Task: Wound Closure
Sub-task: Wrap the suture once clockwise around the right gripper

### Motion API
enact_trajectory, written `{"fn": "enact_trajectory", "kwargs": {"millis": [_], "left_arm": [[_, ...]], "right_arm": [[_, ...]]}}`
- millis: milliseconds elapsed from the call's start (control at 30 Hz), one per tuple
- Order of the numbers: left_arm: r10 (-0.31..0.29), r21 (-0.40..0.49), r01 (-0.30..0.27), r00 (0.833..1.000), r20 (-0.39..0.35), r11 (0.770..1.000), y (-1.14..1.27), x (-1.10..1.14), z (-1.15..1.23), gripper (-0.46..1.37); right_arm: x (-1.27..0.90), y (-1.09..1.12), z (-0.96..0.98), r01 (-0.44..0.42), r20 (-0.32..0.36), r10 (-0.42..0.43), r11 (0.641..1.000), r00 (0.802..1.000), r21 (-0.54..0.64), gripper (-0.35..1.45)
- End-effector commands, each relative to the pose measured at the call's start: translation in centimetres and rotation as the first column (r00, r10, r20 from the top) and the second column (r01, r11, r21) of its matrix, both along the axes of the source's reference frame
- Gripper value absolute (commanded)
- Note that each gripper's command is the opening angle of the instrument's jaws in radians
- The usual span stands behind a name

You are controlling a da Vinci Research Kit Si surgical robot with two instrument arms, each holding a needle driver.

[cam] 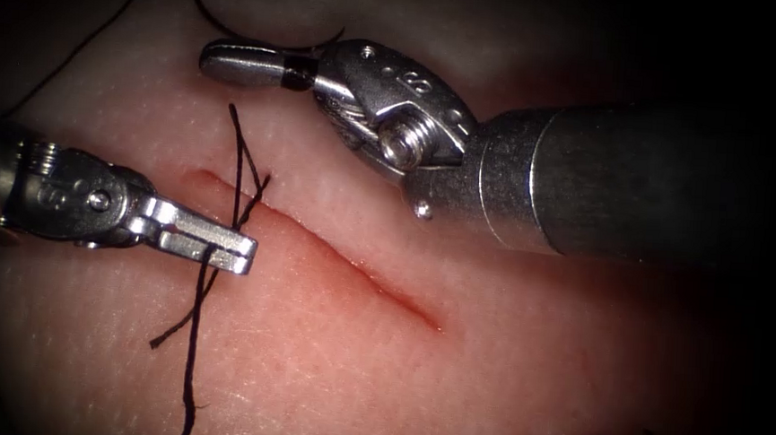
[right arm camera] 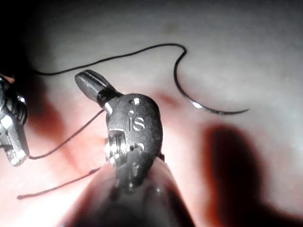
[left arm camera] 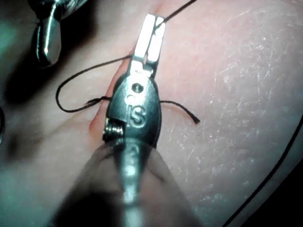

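The left tool (cam: 224, 248) lay at the left end of the cut (cam: 332, 250), its jaws closed on the thread (cam: 197, 323) just beside the stitch. From there, strands ran toward the near edge of the tissue (cam: 487, 358) and crossed over the cut's left end. The right tool (cam: 236, 63) sat on the far side of the cut, jaws together, holding nothing. The needle (right arm camera: 208, 106) rested free on the tissue surface, beyond the right tool.
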State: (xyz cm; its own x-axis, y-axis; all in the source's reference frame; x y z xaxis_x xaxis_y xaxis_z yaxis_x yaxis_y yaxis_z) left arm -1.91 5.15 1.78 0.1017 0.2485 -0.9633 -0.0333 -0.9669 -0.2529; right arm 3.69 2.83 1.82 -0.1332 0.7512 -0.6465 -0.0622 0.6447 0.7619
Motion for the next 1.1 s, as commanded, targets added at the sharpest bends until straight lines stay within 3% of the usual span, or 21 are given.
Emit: {"fn": "enact_trajectory", "kwargs": {"millis": [33, 267, 467, 633, 1100], "left_arm": [[-0.002, -0.004, 0.002, 1.000, 0.001, 1.000, 0.01, 0.02, -0.01, -0.35], [-0.017, -0.002, 0.017, 1.000, 0.001, 1.000, 0.05, 0.11, -0.03, -0.35], [-0.024, -0.012, 0.024, 1.000, -0.003, 1.000, 0.06, 0.12, -0.04, -0.35], [-0.033, -0.014, 0.033, 0.999, -0.003, 0.999, 0.07, 0.11, -0.08, -0.35], [-0.050, -0.021, 0.050, 0.999, -0.001, 0.999, 0.06, 0.05, -0.13, -0.35]], "right_arm": [[-0.04, 0.00, 0.00, 0.006, -0.003, -0.006, 1.000, 1.000, -0.001, -0.35], [-0.29, -0.09, 0.06, 0.047, 0.002, -0.047, 0.999, 0.999, -0.008, -0.35], [-0.37, -0.35, 0.20, 0.149, 0.053, -0.148, 0.989, 0.988, -0.013, -0.35], [-0.25, -0.55, 0.35, 0.206, 0.056, -0.207, 0.978, 0.977, 0.021, -0.35], [0.28, -0.66, 0.56, 0.235, 0.021, -0.236, 0.971, 0.972, 0.038, -0.35]]}}
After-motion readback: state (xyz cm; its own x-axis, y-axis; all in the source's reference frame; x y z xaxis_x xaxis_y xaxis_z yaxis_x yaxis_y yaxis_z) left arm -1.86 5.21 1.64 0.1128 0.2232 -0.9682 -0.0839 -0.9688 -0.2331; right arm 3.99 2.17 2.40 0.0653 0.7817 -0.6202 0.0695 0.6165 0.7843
